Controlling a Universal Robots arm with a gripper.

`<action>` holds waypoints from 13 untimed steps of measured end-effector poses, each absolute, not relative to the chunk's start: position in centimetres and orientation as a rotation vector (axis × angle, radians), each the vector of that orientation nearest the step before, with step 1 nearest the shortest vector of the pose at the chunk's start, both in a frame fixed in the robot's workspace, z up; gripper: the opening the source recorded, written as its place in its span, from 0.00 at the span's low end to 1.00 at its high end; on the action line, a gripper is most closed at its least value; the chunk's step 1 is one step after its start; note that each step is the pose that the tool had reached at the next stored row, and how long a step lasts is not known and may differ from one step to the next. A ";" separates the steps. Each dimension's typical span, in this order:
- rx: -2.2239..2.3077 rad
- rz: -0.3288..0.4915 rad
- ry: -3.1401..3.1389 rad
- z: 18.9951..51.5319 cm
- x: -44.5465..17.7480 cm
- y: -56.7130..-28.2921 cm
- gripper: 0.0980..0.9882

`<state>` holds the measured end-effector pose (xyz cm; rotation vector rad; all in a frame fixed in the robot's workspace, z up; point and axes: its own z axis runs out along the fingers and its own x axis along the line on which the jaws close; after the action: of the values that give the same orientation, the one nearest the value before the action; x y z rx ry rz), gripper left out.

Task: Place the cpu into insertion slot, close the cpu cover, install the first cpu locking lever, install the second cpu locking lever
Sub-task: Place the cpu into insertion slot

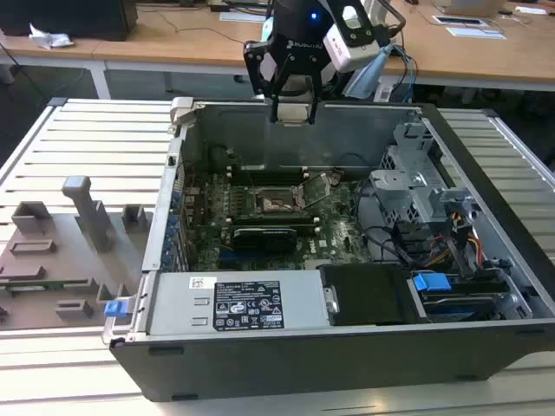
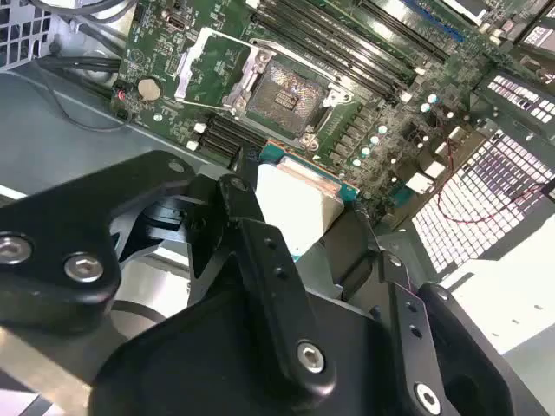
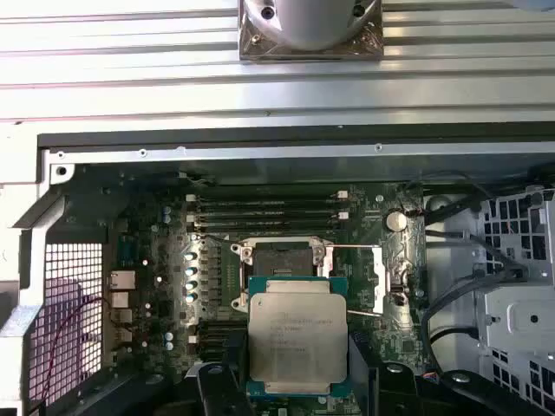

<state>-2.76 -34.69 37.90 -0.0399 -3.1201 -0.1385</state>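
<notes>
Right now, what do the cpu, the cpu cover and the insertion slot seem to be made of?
The cpu has a top that looks like dull grey metal, matte with soft glare, over a green board edge. The cpu cover seems to be thin sheet metal, shining silver. The insertion slot looks framed in black plastic; its tan-gold field is probably metal contacts.

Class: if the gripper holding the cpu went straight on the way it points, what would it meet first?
Likely the insertion slot or the board beside it: the gripper, shut on the cpu, points down into the case, with the chip overlapping the slot's edge in the first wrist view. Depth is unclear.
</notes>
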 end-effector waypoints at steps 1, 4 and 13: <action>-0.040 -0.136 -3.120 37.8 -2.8 -34.7 0.50; -0.040 -0.134 -3.120 37.3 -2.8 -34.7 0.50; -0.040 -0.133 -3.120 36.5 -2.8 -34.7 0.50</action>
<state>-2.76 -34.69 36.49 -0.0400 -3.1204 -0.1333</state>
